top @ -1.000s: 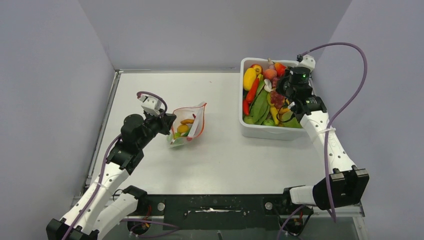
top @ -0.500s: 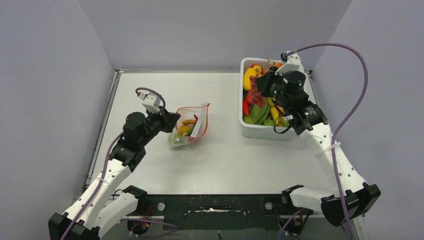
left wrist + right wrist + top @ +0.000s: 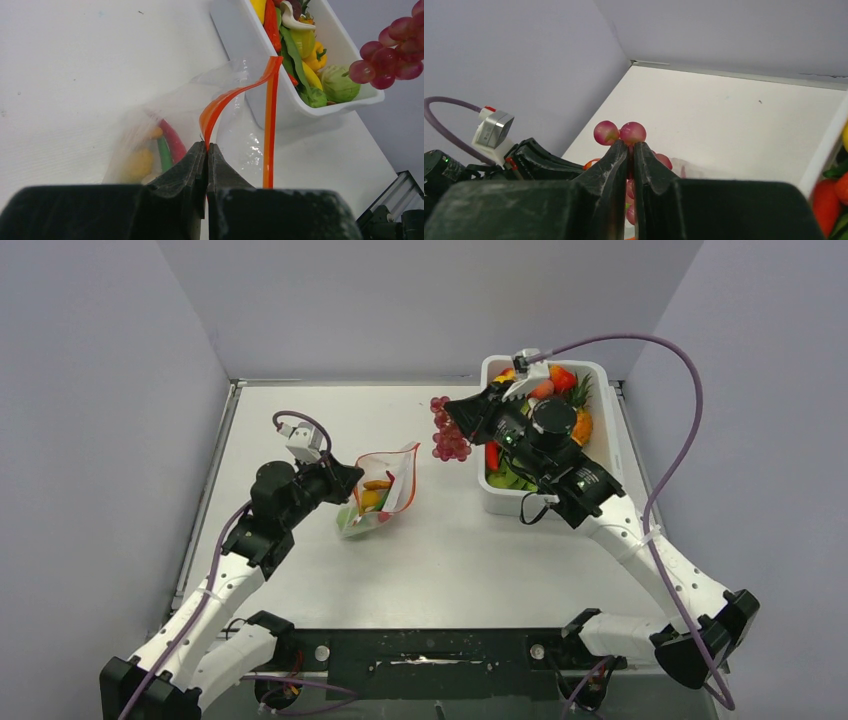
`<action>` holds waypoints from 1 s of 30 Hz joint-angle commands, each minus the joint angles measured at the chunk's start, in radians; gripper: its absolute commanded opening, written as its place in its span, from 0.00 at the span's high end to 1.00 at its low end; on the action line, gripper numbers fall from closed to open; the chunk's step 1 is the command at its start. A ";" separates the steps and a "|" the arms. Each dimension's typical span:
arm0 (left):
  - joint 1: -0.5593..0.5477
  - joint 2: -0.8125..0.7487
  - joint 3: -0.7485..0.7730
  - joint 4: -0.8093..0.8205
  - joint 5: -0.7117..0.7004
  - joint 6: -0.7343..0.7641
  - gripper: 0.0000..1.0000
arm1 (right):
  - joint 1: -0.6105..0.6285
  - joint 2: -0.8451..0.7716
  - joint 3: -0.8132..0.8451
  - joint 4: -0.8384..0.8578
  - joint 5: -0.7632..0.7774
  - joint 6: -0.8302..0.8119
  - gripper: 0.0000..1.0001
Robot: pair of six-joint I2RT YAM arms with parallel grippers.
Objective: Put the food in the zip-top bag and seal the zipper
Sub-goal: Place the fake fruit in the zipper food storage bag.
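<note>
Right gripper (image 3: 630, 146): jaws were pinched shut on the stem of a grape bunch (image 3: 449, 439), which hung above the table (image 3: 450, 550) between tub (image 3: 604, 390) and bag (image 3: 398, 472).
Left gripper (image 3: 206, 150): it was closed tight on the zipper (image 3: 227, 100), holding the bag's mouth open.
Bag: it was on the table, left of the tub, with a few pieces of food (image 3: 370, 497) inside.
Tub: it was heaped with more pieces.
Progress: loading was under way, with the grapes not yet in and the zipper unsealed.

Overhead from behind, close wrist views — grapes (image 3: 447, 438) shared
</note>
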 commanded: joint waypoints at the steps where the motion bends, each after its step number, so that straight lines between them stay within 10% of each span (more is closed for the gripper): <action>1: 0.007 0.005 0.059 0.062 0.009 -0.029 1.00 | 0.069 0.026 -0.054 0.221 0.027 0.054 1.00; 30: 0.023 -0.013 0.065 0.032 0.006 -0.065 1.00 | 0.304 0.313 -0.174 0.520 0.182 0.100 0.98</action>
